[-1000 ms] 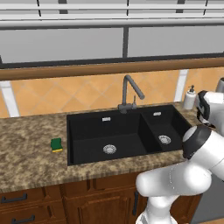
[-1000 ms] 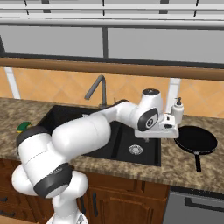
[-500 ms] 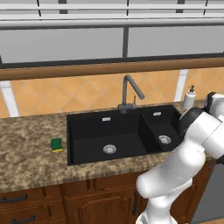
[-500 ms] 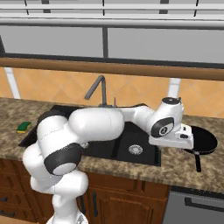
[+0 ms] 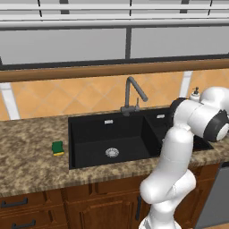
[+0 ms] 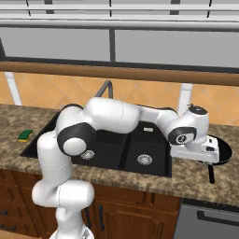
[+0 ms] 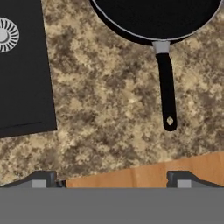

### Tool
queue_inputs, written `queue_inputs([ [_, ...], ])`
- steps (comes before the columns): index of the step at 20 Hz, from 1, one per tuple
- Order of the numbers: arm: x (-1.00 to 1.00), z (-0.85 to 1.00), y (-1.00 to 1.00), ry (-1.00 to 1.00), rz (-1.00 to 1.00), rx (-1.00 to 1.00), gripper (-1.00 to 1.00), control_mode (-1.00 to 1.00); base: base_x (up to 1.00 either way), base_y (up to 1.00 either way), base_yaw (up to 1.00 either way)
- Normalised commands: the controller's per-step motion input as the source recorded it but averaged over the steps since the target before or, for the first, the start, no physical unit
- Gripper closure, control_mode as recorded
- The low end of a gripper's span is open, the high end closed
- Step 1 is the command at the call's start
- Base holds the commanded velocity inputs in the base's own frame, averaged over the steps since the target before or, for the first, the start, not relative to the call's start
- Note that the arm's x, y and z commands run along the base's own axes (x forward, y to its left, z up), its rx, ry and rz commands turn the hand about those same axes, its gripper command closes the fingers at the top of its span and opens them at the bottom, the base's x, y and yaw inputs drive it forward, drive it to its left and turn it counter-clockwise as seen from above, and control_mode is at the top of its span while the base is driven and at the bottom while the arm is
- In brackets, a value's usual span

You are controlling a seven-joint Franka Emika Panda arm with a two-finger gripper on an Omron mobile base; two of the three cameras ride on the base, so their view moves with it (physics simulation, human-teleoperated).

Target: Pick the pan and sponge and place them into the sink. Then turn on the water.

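Black pan lay on the counter, handle toward 6 o'clock for grasping. Gripper hovered above, fingers apart, holding nothing.

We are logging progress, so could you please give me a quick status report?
Gripper open, holding nothing, above the counter. Pan on the counter right of the sink, handle toward the front edge. Sponge left of the sink. Nothing between jaws and handle.
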Motion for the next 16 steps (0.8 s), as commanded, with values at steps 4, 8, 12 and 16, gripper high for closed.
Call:
queue_inputs([
  [4,0.09,-0.27,-0.23,0.0,0.0,0.01,-1.0,-1.0,0.0,0.0,0.0],
  [8,0.11,-0.18,-0.16,0.0,0.0,0.0,-1.0,-1.0,0.0,0.0,0.0],
  [12,0.12,-0.01,-0.13,0.0,0.0,0.01,-1.0,-1.0,0.0,0.0,0.0],
  [16,0.18,-0.22,-0.11,0.0,0.0,0.0,-1.0,-1.0,0.0,0.0,0.0],
])
